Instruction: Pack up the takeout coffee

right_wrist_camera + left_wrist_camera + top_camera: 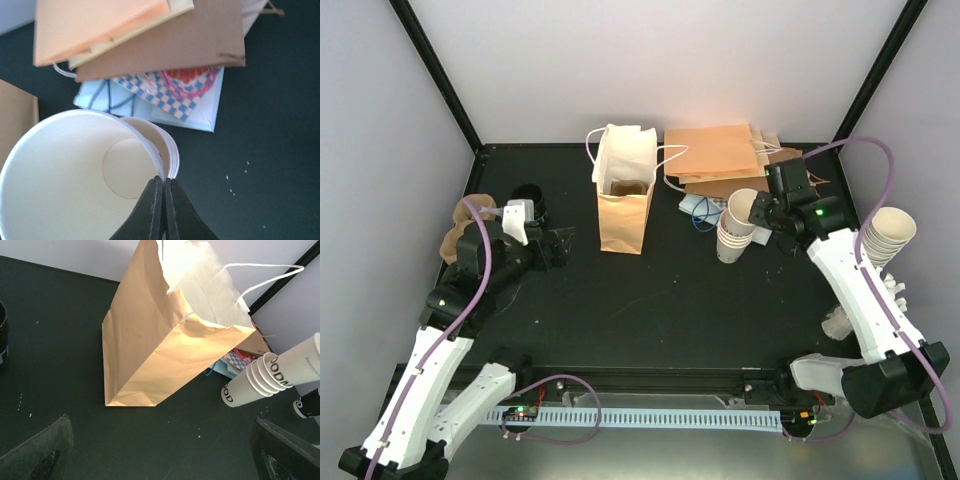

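Top view: high at near edge, looking down on whole table (670, 300). Left wrist: low, near, facing bag (150, 340). Right wrist: close over stacked cups (75, 170), shared by all.

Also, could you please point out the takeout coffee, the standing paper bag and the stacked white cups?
takeout coffee (527, 195): top view, on its black lid.
standing paper bag (623, 222): top view, on its tan front face.
stacked white cups (730, 245): top view, on the stack's side wall.

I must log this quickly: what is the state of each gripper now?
Left gripper: jaws open, holding nothing.
Right gripper: jaws shut on the rim of the top white cup.
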Motion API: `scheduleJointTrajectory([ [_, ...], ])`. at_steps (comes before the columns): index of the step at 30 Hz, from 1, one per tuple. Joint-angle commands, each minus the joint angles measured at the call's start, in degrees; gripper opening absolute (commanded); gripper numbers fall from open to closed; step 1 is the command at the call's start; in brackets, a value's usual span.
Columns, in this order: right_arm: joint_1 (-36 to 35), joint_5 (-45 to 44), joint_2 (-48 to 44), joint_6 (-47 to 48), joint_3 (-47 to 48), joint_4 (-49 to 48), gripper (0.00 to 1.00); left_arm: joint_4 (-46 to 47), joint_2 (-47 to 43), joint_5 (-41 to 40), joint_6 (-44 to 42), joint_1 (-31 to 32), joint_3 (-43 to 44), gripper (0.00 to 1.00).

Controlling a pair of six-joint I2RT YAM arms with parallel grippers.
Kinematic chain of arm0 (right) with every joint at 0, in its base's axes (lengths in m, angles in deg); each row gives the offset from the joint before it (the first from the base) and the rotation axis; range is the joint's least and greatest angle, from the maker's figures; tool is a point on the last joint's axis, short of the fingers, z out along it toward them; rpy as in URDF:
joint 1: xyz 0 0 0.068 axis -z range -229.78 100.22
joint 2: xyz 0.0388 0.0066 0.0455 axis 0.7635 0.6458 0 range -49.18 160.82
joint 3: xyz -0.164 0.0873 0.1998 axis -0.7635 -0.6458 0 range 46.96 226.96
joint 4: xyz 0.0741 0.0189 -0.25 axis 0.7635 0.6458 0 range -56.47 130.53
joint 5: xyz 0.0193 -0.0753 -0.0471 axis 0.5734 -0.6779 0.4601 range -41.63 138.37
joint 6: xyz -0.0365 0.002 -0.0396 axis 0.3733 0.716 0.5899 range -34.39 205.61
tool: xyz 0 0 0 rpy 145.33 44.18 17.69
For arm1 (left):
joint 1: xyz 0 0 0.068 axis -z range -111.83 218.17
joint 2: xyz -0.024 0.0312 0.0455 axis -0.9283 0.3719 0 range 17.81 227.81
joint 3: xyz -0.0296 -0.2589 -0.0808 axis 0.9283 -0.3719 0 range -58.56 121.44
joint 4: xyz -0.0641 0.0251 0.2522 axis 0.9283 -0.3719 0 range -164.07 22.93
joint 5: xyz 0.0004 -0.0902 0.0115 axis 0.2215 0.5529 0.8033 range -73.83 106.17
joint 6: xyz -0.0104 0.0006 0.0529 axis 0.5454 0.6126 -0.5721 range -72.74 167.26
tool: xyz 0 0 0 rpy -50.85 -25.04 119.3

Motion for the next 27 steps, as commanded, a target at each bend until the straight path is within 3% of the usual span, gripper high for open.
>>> scheduleJointTrajectory([
  [1,0.31,-1.33,-1.29,1.75,9.79,3.47,0.01,-1.62,-0.44,0.43,-0.98,-0.2,3.12,0.99],
  [3,0.35,0.85,-1.14,3.29,14.89,6.3,0.01,-1.93,-0.57,0.27,-1.06,-0.2,3.37,0.99],
  [6,0.31,13.15,-3.88,8.85,17.59,5.12,0.01,-2.07,-0.83,0.09,-1.33,-0.2,3.51,0.99],
  [10,0.18,36.0,-9.59,14.65,10.86,-1.42,0.01,-2.03,-0.8,-0.13,-1.5,-0.2,3.41,0.99],
  [12,-1.35,40.03,-10.22,15.55,7.7,-0.35,0.01,-2.07,-0.64,-0.17,-1.69,-0.2,3.26,0.99],
  [16,-9.97,34.39,-10.4,15.48,-0.2,0.79,0.01,-1.86,-0.37,-0.28,-2.13,-0.2,2.4,0.99],
  [20,-23.29,19.62,-12.16,11.72,-11.7,-4.88,0.01,-2.32,0.29,-1.49,-2.23,-0.2,1.97,0.99],
  [27,-29.71,8.34,-9.44,7.76,-20.39,-10.29,0.01,-5.48,3.17,-4.84,0.16,-0.2,2.13,0.99],
])
